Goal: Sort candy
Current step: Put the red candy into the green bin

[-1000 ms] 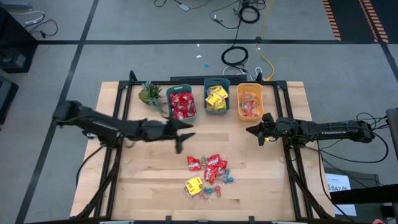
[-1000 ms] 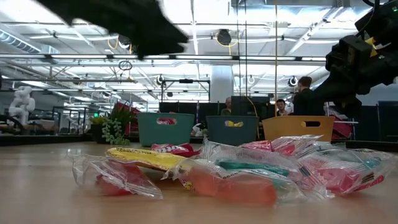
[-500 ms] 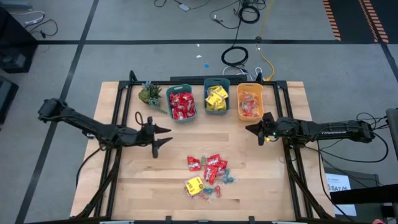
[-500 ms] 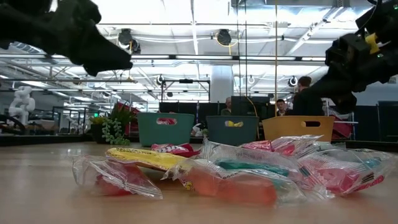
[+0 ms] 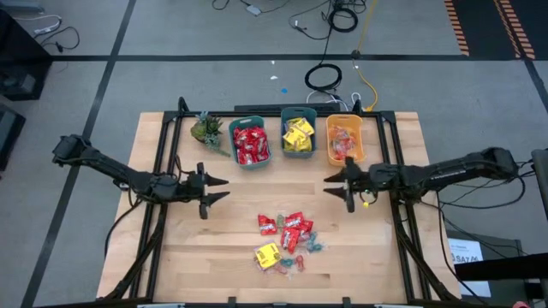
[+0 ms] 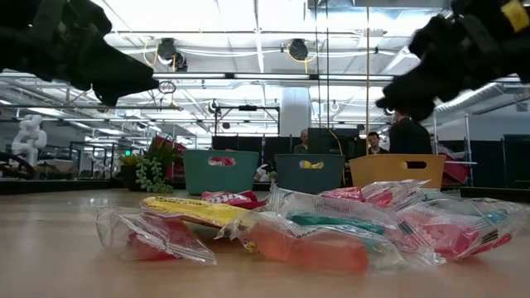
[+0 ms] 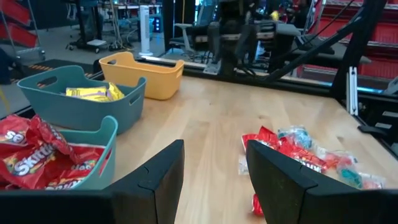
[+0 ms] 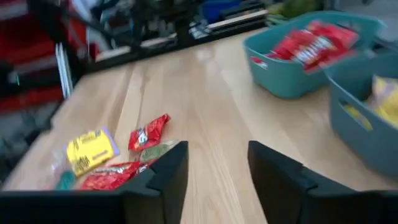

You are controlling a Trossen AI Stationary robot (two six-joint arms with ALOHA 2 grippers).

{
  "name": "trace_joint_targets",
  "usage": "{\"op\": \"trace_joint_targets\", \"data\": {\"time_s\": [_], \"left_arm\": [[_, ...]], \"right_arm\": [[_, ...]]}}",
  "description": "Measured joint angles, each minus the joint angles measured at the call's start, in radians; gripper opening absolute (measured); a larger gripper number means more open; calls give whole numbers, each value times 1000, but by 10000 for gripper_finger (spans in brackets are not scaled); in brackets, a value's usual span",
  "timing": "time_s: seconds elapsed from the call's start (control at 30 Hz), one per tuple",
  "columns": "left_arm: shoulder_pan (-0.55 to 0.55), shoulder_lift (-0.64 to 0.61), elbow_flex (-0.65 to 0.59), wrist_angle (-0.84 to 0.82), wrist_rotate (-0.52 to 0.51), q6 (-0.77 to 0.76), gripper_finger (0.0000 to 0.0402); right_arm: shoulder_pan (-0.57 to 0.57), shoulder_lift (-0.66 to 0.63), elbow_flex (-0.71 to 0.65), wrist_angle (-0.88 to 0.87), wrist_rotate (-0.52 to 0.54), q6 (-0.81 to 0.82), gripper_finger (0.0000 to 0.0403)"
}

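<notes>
The loose candy (image 5: pixel 287 239) lies in a small pile on the near middle of the table: red packets, a yellow packet and tiny twist-wrapped pieces. It also shows as candy (image 6: pixel 298 228) in the low view, candy (image 7: pixel 298 155) and candy (image 8: pixel 106 158) in the wrist views. My left gripper (image 5: pixel 224 189) hovers open, left of and beyond the pile, holding nothing; its fingers frame the left gripper (image 7: pixel 214 168) gap. My right gripper (image 5: pixel 330 186) hovers open, right of and beyond the pile, also empty, as the right gripper (image 8: pixel 217 165) gap shows.
Three bins stand in a row at the far edge: a teal bin (image 5: pixel 249 143) with red packets, a teal bin (image 5: pixel 298 137) with yellow packets, an orange bin (image 5: pixel 344 141) with small pieces. A small green plant (image 5: pixel 205 130) sits left of them. People stand in the room behind.
My left gripper has drawn back from near the red-packet bin toward the table's left edge, quickly at first and then slowing. My right gripper has moved toward the table's middle, mostly in the last half second. The candy pile has stayed put.
</notes>
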Motion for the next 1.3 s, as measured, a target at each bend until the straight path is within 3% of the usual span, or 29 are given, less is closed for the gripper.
{"op": "trace_joint_targets", "data": {"time_s": [0.17,0.6,0.9,1.03,1.3], "left_arm": [[0,-6,-2,-9,0,-1,183],[0,-9,-2,-24,-11,-18,183],[0,-88,-29,-16,-33,8,183],[0,-128,-96,101,-8,20,183],[30,-140,-103,120,3,35,183]], "right_arm": [[41,248,170,-26,-1,-171,180],[154,757,425,-76,-57,-254,178],[173,953,517,-111,-45,-250,170],[172,992,542,-125,-42,-223,157],[172,998,544,-139,-46,-168,83]]}}
